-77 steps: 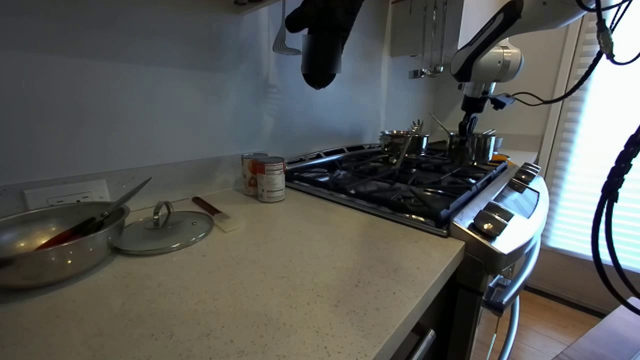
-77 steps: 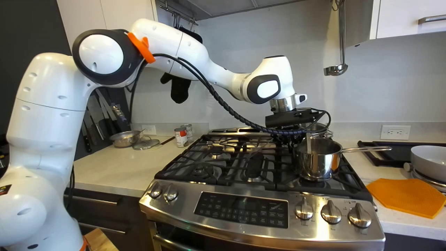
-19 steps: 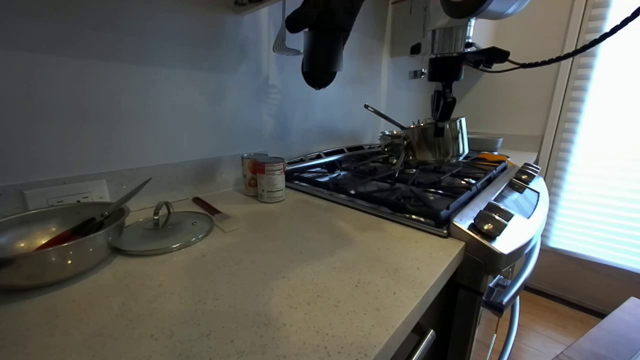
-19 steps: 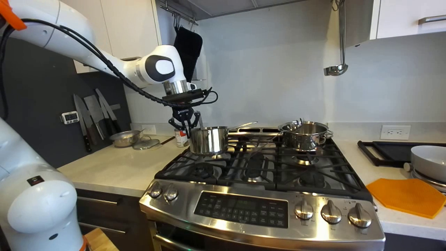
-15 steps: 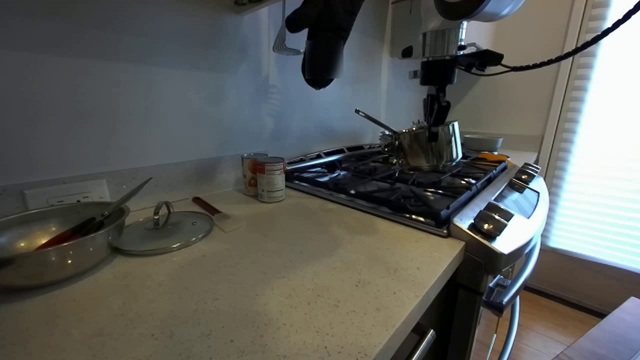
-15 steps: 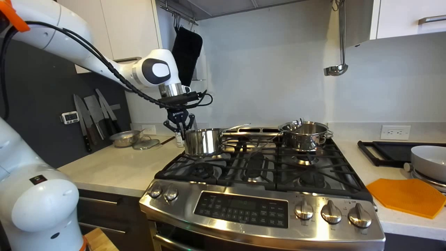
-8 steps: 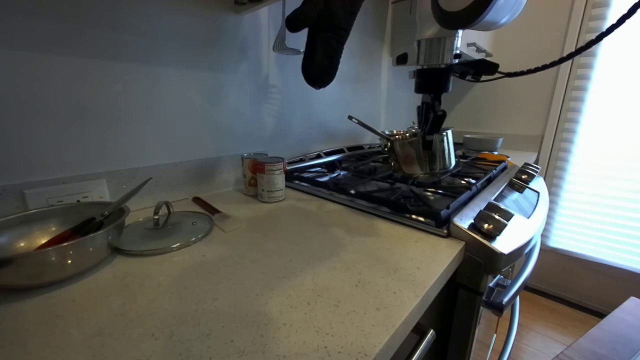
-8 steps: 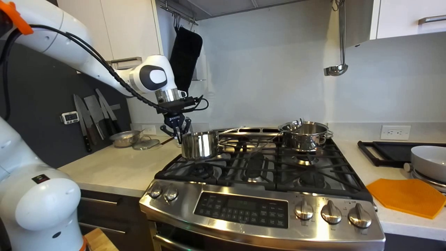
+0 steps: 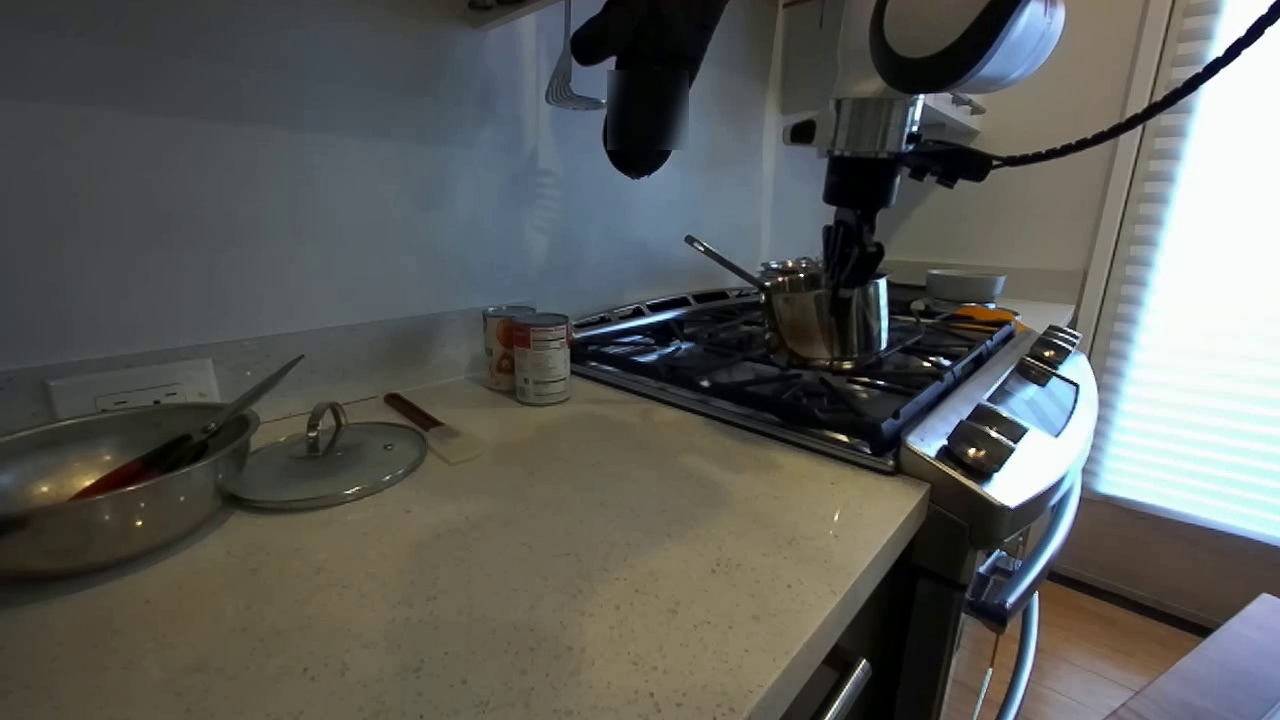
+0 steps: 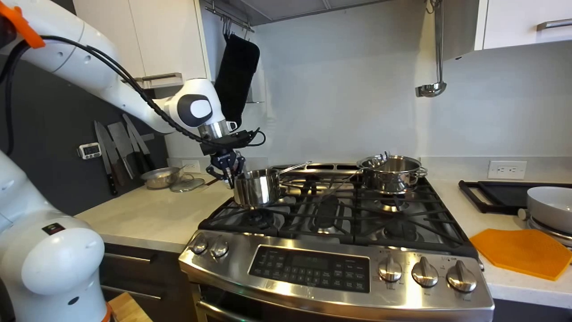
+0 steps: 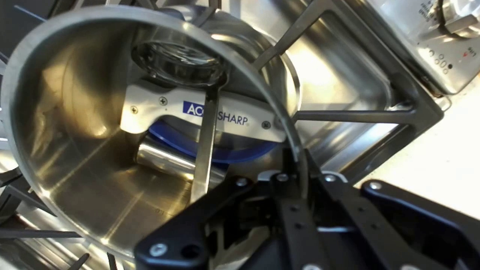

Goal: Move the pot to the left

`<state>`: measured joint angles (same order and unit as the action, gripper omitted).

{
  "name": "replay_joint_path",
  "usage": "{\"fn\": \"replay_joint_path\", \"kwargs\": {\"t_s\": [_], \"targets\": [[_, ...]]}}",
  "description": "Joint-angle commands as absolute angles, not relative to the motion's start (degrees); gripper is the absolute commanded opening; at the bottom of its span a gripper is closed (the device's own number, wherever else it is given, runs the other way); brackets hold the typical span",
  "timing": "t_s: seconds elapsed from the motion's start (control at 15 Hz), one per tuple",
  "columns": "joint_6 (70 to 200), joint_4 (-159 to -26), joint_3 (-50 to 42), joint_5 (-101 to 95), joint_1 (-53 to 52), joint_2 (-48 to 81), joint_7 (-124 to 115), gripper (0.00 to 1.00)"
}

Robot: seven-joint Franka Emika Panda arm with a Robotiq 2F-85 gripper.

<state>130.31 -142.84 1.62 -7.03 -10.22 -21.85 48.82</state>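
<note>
Exterior views show pot (image 10: 257,189) over stovetop (image 10: 330,213) beside counter (image 9: 540,550).

Two cans (image 9: 542,360), five stove knobs (image 10: 425,272), one saucepan (image 10: 258,188), one orange mat (image 10: 520,253)

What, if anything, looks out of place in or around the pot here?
In the wrist view, a white-and-blue tool marked "SHARP", apparently a knife sharpener, lies inside the pot, along with a round glassy item: odd contents for cookware. I see no spill or damage.
</note>
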Motion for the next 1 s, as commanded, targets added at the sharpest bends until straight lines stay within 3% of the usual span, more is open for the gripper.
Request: {"fn": "replay_joint_path", "kwargs": {"t_s": [0.0,0.93], "targets": [[133.47,-144.87,-0.65,-4.07,-11.60,-24.96,53.69,0.02],[135.10,-145.31,-2.93,0.83,-11.33,-23.77,61.31,0.02]]}}
